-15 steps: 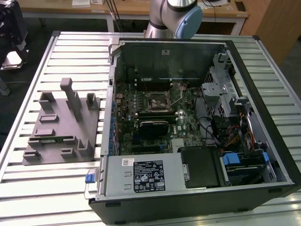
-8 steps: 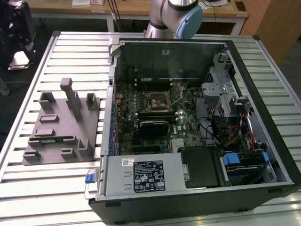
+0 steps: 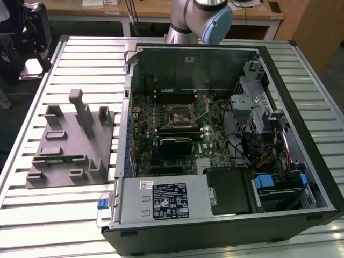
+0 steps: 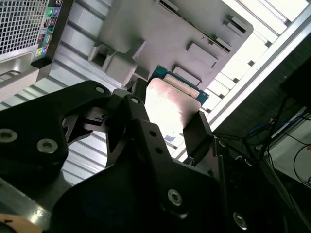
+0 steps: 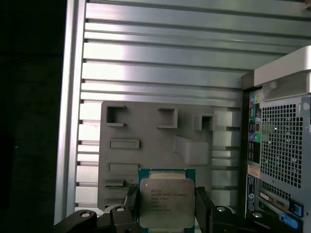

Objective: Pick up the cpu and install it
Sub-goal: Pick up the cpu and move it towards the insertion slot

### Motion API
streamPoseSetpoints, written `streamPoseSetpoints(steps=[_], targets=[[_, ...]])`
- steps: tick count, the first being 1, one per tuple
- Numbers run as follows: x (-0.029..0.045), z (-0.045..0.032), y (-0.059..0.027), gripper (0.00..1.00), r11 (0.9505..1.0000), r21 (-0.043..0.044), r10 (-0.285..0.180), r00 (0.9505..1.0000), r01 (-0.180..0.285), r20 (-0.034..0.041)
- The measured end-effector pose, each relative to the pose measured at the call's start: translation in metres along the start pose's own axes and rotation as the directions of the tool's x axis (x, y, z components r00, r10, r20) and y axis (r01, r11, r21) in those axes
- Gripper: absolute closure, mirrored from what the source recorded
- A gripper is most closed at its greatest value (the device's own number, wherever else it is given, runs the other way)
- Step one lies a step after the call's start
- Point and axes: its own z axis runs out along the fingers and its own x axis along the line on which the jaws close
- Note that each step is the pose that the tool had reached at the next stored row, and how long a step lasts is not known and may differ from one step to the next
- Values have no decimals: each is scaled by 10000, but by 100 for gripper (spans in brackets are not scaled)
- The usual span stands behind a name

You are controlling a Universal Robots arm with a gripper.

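Observation:
The cpu [image 5: 166, 201], a flat square chip with a pale silvery top and a green rim, sits between the two black fingers [image 5: 204, 208] of my gripper [image 5: 166, 206], which is shut on its opposite edges. In the second wrist view the same cpu [image 4: 170, 102] is clamped in the gripper [image 4: 167, 116]. It hangs well above the grey holder block [image 5: 155, 141], apart from it. The black metal-framed socket [image 3: 179, 114] lies on the motherboard inside the open computer case [image 3: 290, 80].
The holder block [image 3: 70, 145] with upright posts lies on the slatted metal table [image 3: 80, 59] at the exterior view's left of the case. The arm [image 3: 201, 19] rises behind the case. Cables, a drive cage and a power supply [image 3: 161, 200] crowd the case interior.

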Motion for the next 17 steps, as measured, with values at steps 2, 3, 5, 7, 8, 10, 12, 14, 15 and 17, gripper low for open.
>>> streamPoseSetpoints(steps=[2, 3, 5, 7, 8, 10, 12, 14, 15, 17], targets=[[-64, 4, -2, 45, 10000, -3, 2, 10000, -2, -58], [-96, 6, -3, 45, 10000, -4, 3, 10000, -3, -84], [-161, 10, -5, 45, 10000, -4, 6, 9999, -6, -139], [-225, 15, -7, 45, 10000, -7, 7, 9998, -7, -193], [-254, 16, -8, 45, 10000, -6, 8, 9998, -8, -220], [-317, 20, -10, 45, 10000, -9, 10, 9996, -10, -274], [-368, 23, -12, 45, 10000, -10, 11, 9995, -12, -317], [-378, 24, -12, 45, 10000, -10, 12, 9995, -12, -325], [-378, 24, -12, 45, 10000, -11, 12, 9995, -13, -326], [-378, 24, -12, 45, 10000, -10, 13, 9995, -13, -326]])
